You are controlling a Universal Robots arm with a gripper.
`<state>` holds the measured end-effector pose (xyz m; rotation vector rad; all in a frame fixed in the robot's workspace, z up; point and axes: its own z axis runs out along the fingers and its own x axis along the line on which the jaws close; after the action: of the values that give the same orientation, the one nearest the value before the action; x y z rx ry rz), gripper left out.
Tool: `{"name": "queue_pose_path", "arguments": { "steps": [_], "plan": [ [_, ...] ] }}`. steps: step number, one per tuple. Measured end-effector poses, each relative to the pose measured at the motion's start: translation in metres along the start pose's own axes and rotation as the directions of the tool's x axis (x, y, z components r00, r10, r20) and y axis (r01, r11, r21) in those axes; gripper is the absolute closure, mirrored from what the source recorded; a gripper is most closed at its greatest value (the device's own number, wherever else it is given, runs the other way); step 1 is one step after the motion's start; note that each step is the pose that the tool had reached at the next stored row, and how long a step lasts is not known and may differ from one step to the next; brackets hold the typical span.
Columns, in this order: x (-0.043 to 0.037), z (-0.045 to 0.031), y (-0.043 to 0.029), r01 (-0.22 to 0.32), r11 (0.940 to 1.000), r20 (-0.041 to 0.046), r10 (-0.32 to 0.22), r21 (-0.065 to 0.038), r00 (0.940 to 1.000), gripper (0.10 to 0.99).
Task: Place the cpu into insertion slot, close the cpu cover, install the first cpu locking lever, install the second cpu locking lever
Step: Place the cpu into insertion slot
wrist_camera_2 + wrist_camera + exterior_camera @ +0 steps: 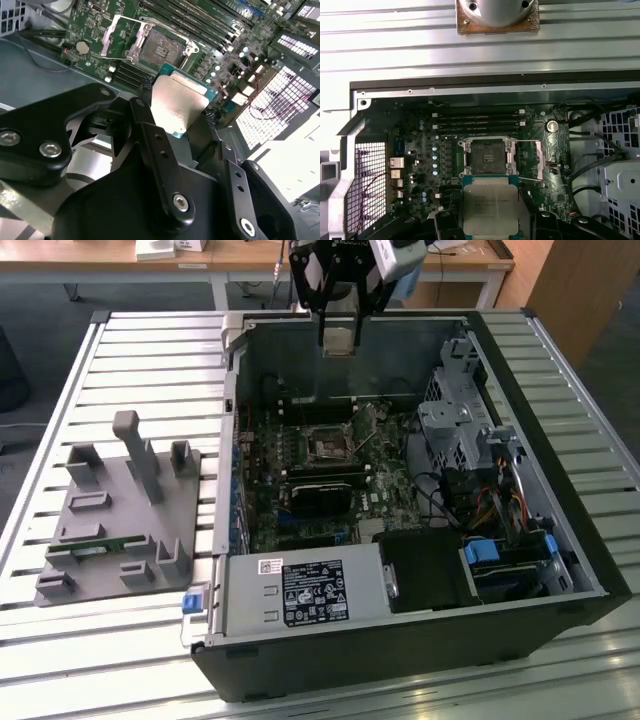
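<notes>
My gripper [340, 344] hangs above the far rim of the open computer case, shut on the cpu [178, 104]. The cpu [490, 206] is a flat square chip with a silver-grey top and green edge, pinched by its sides between the black fingers [145, 84]. On the motherboard below, the insertion slot [487, 157] lies bare with its dark centre showing, also seen as the small square socket [328, 445] in the exterior view. The cpu cover [114, 36] is swung open beside the slot, a thin silver frame [538, 159]. The cpu is still well above the slot.
A black rectangular card [322, 495] sits just in front of the socket, with long memory slots [477, 122] behind it. A power supply [300, 595] fills the near corner, a drive cage [455, 425] and cables the exterior view's right. A grey fixture plate [120, 510] lies on the slatted table [150, 350].
</notes>
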<state>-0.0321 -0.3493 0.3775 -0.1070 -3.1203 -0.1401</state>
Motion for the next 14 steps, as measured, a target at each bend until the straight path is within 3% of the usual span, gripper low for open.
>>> {"name": "queue_pose_path", "arguments": {
  "steps": [8,14],
  "plan": [
    [0.0,0.0004,0.0,-0.101,0.9949,0.0091,0.101,-0.001,0.9948,0.557],
    [0.0,0.0005,-0.0001,-0.138,0.9904,0.0123,0.138,-0.002,0.9904,0.557]
  ]
}}
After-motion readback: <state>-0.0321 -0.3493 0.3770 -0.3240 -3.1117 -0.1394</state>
